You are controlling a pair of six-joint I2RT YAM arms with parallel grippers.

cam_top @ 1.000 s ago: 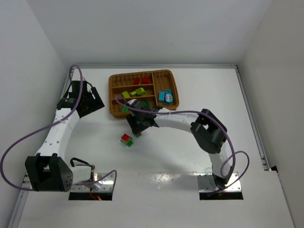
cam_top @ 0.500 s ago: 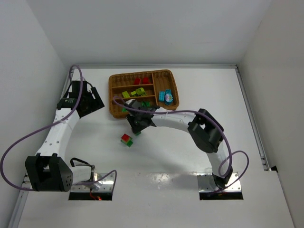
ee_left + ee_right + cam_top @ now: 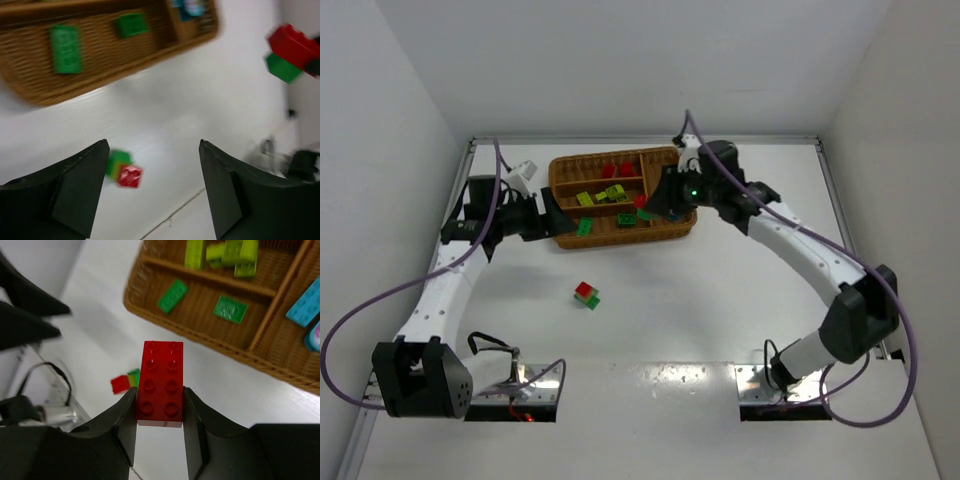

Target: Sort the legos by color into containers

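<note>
The brown wicker tray (image 3: 560, 175) stands at the back. It holds red bricks (image 3: 617, 170) in the far slot, yellow-green bricks (image 3: 602, 195) in the middle slot and green bricks (image 3: 584, 227) in the near slot. Cyan bricks (image 3: 305, 307) lie in the cross slot. My right gripper (image 3: 159, 390) is shut on a red brick (image 3: 161, 382) and holds it above the tray's near right part (image 3: 642, 201). The left wrist view shows a green brick stuck under it (image 3: 287, 52). My left gripper (image 3: 153, 145) is open and empty at the tray's left edge (image 3: 552, 214). A red-and-green stack (image 3: 586, 294) lies on the table.
White walls close in the table on the left, back and right. The two arm bases (image 3: 515, 385) are bolted at the near edge. Purple cables loop beside both arms. The red-and-green stack also shows in both wrist views (image 3: 124, 170) (image 3: 125, 382).
My right arm has swung up and right, from the table in front of the tray to above its right part, carrying the red brick. My left gripper has moved right toward the tray.
</note>
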